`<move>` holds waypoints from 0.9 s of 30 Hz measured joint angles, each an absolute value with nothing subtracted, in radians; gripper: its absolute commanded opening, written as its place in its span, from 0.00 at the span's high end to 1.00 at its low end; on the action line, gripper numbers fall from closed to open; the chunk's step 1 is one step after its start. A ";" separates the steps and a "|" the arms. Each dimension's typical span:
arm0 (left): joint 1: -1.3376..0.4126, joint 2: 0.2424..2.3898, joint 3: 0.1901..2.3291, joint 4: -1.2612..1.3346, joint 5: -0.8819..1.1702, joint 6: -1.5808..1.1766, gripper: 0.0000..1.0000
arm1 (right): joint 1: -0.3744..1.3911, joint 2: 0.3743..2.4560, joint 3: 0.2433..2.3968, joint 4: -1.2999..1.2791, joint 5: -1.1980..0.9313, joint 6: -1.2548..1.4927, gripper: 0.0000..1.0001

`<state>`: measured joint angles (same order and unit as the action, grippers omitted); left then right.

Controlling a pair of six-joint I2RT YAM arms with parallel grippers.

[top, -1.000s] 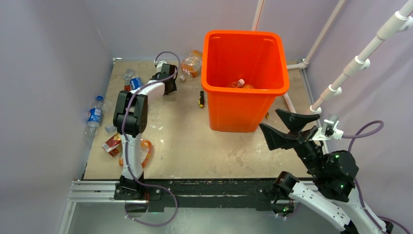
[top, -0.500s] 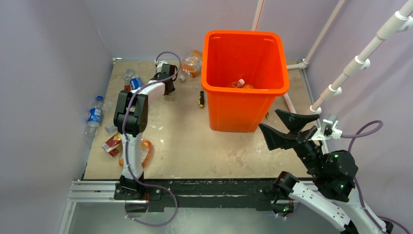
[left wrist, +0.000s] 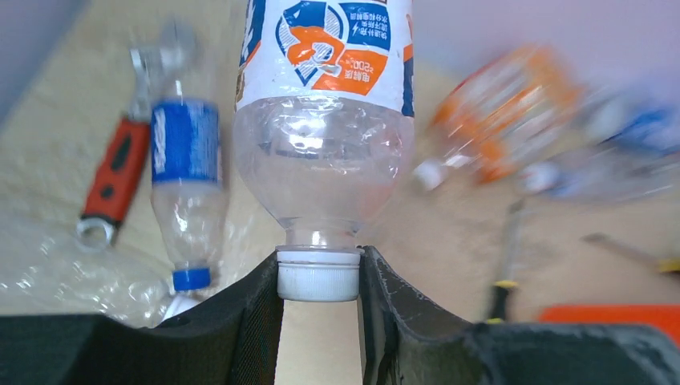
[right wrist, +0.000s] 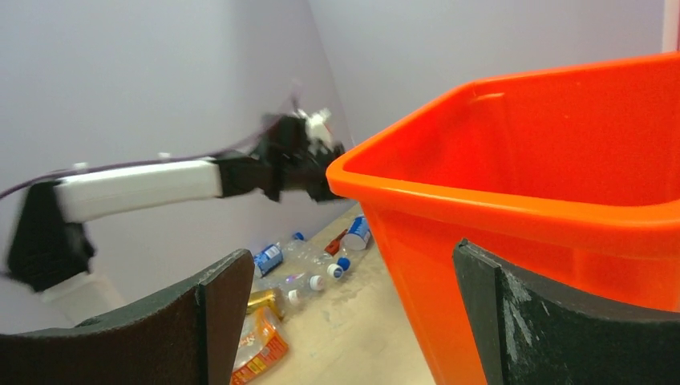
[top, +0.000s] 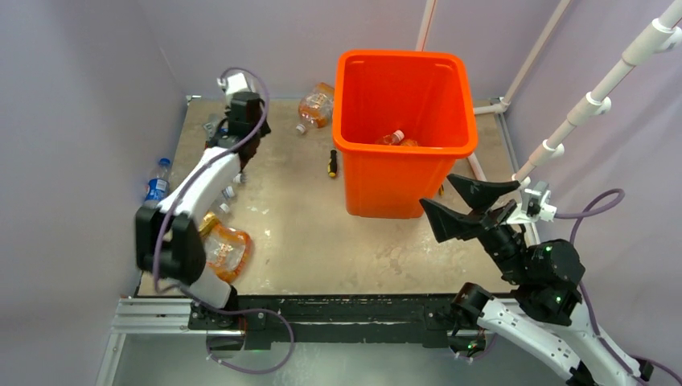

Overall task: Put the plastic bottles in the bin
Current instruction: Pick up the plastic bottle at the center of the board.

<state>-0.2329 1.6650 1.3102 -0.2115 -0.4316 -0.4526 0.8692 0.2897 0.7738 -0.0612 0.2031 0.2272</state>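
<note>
My left gripper [left wrist: 318,265] is shut on the white cap of a clear plastic bottle [left wrist: 325,120] with a blue and orange label, and the bottle is off the table. From above, that gripper [top: 239,145] hangs over the back left, left of the orange bin [top: 402,173]. One bottle [top: 394,137] lies inside the bin. Others lie on the table: an orange-labelled one [top: 315,104] at the back, a blue-labelled one [top: 157,186] by the left wall, a crushed orange one [top: 225,249] near the front. My right gripper [top: 437,190] stands open and empty before the bin [right wrist: 521,160].
A red-handled wrench [left wrist: 116,172] and a blue-labelled bottle [left wrist: 184,176] lie below my left gripper. A black and yellow screwdriver [top: 332,163] lies just left of the bin. White pipes [top: 595,96] run along the right. Walls close in the table at the left and back.
My left gripper closed on the bottle's cap, and the arm rose from the back of the table. The right arm shifted only slightly.
</note>
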 measured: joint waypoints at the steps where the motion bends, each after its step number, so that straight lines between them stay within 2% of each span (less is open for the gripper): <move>1: -0.237 1.585 1.308 -0.212 -0.427 -0.452 1.00 | 0.869 0.305 0.778 -0.051 0.195 0.226 0.01; 7: -0.360 1.168 1.309 -0.150 -0.370 -0.429 1.00 | 0.870 0.410 0.821 0.023 0.155 0.218 0.01; 11: -0.400 1.018 1.260 -0.044 -0.145 -0.426 1.00 | 0.869 0.533 0.914 0.057 0.109 0.218 0.01; 17: -0.400 0.886 1.113 0.086 0.226 -0.427 1.00 | 0.870 0.769 1.142 0.042 0.080 0.250 0.01; 21: -0.400 0.793 0.987 0.161 0.410 -0.454 1.00 | 0.869 0.836 1.185 0.054 0.039 0.282 0.01; 27: -0.400 0.736 0.920 0.293 0.602 -0.533 1.00 | 0.870 0.933 1.234 0.163 -0.052 0.361 0.01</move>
<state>-0.3996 0.7357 0.9199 0.2932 0.6022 -0.5331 0.8696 0.9325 1.2343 0.1635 -0.0525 0.3614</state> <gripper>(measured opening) 0.335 0.987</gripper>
